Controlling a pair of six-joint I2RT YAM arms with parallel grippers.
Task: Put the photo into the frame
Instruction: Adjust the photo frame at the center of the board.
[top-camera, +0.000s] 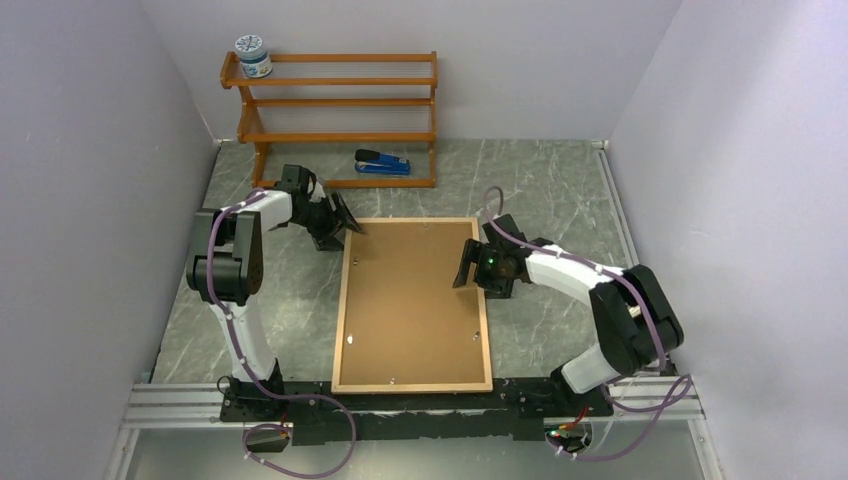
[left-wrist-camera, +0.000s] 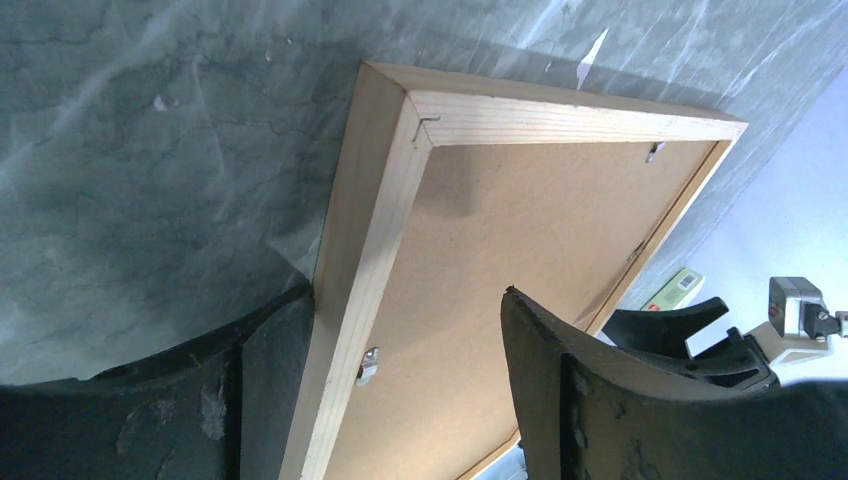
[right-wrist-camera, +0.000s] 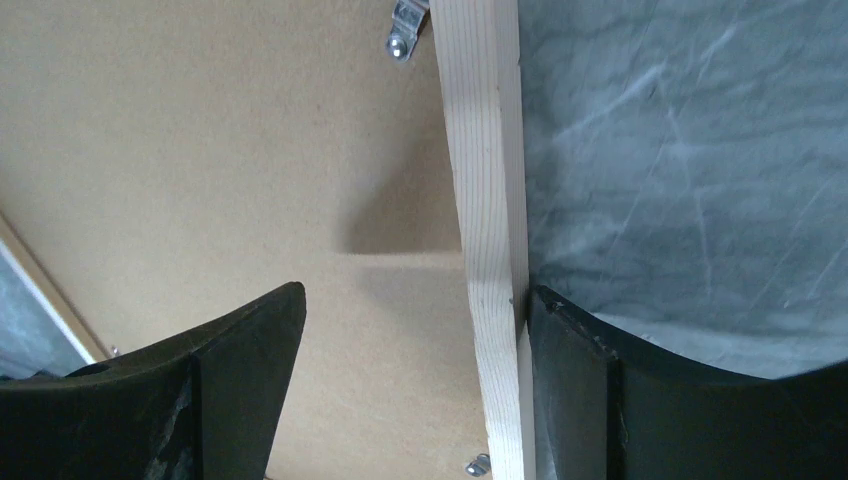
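Closing unevenly, both arms' wide jaws, straddling the frame (top-camera: 341, 300) at its upper-left corner and right rail, could skid it across the bench (top-camera: 560, 190).

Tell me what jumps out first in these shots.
A light wood frame lies back side up mid-table, with a brown backing board filling it. The left arm's open jaws straddle its far-left corner, and the right arm's straddle its right rail. Behind, an orange shelf rack holds a jar on top, with a blue stapler at its foot.
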